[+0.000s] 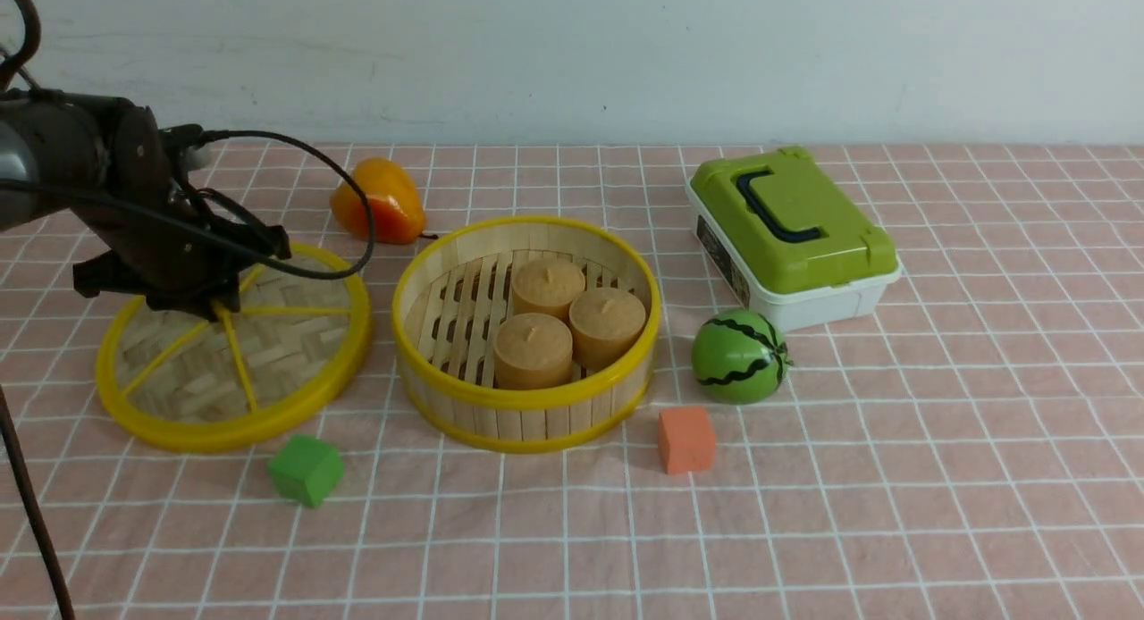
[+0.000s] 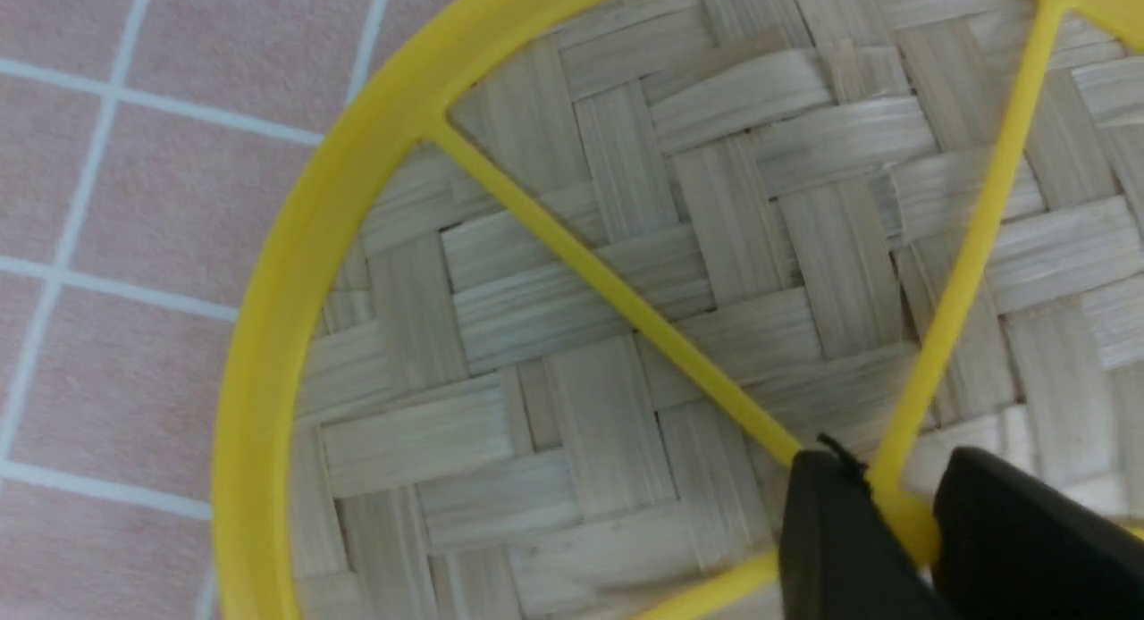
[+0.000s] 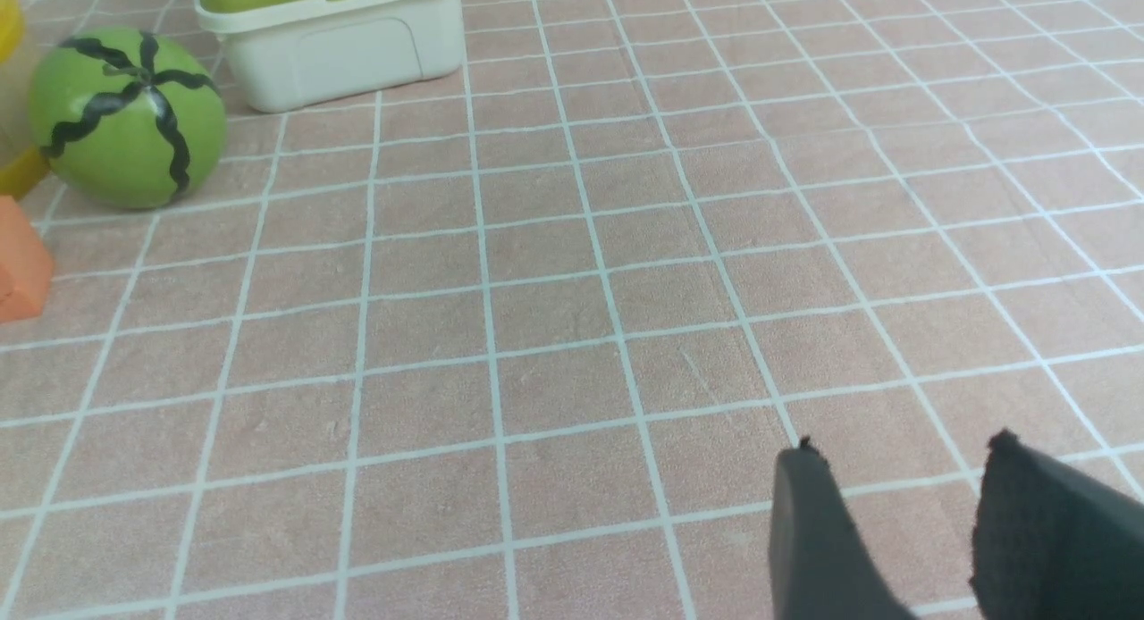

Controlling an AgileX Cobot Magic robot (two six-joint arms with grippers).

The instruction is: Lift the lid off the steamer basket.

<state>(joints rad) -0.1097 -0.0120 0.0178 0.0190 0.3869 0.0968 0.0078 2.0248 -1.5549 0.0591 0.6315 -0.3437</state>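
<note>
The lid (image 1: 351,361) lies by the table's left edge, beside the basket (image 1: 523,422), which stands uncovered nearer the middle. I judge the lid light for its width: woven bamboo, stiff at the yellow rim, with a little give in the weave, and the plastic perhaps slippery. The raised hub where the spokes meet looks the best hold; a pinch on one thin spoke could let the disc tip or strain the plastic.

The left gripper (image 2: 880,531) has its fingers around that hub, a small gap between them with the yellow piece in it; whether they press on it I cannot tell. The right gripper (image 3: 903,513) stands with its fingers apart and nothing between them.

Counting from where I stand: one lid, one basket, three buns (image 1: 534,352) inside it. Towards the table's far edge, one orange pepper (image 1: 380,200) behind the gap between lid and basket, and one green-topped box (image 1: 804,227) to the right. One small melon (image 1: 740,356) sits in front of the box. Nearer the front edge are two blocks, one green (image 1: 306,470), one orange (image 1: 686,439).
</note>
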